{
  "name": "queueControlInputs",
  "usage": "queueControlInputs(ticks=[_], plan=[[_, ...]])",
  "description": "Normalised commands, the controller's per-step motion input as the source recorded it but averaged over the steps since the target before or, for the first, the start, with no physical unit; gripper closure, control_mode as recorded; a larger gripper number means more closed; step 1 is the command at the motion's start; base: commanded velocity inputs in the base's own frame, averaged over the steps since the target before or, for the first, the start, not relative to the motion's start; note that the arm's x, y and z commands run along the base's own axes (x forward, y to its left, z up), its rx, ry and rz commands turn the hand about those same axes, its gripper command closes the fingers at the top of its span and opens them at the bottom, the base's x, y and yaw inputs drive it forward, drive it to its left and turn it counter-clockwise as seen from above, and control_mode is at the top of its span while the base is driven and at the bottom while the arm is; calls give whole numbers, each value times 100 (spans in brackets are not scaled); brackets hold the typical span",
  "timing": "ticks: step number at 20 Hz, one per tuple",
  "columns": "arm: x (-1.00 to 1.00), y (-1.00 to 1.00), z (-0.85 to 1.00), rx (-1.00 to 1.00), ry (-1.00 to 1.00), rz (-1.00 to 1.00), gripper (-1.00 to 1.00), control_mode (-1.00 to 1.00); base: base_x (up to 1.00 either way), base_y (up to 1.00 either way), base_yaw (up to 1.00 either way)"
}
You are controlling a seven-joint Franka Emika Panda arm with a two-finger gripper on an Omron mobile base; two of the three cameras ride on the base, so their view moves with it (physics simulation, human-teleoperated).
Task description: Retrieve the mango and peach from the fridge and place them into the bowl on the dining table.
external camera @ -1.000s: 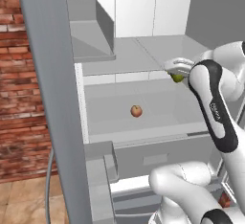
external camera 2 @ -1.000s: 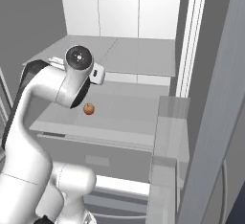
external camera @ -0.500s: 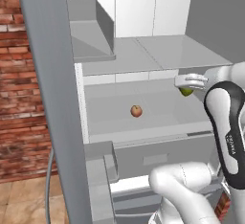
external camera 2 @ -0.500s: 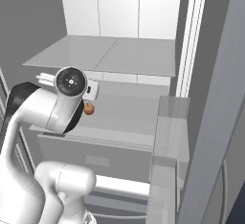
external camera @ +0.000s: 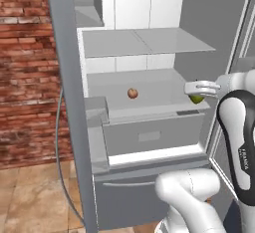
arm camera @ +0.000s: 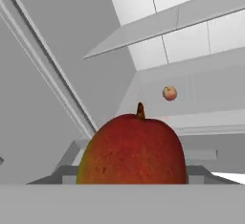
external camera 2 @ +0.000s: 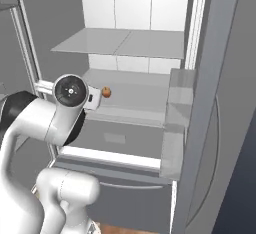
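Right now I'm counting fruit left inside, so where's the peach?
The peach sits alone on the fridge's middle shelf, left of the claw holding the mango in the left base view.

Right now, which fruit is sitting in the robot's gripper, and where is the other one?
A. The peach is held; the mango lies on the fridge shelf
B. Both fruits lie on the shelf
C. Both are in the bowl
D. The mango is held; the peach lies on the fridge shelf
D: the hand view shows the mango close up between the fingers of the gripper, while the small round peach rests on the white shelf inside the fridge.
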Motion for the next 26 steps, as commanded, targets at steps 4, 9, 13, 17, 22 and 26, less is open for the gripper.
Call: queueControlInputs(ticks=[4,9,13,17,22,26], plan=[[0,0,0,0,0,0,100,100,-99,0,15],[0,0,0,0,0,0,100,100,-95,5,40],[0,0,0,0,0,0,100,100,-74,30,57],[0,0,0,0,0,0,100,100,-58,44,67],[0,0,0,0,0,0,100,100,-8,49,73],[0,0,0,0,0,0,100,100,6,60,68]])
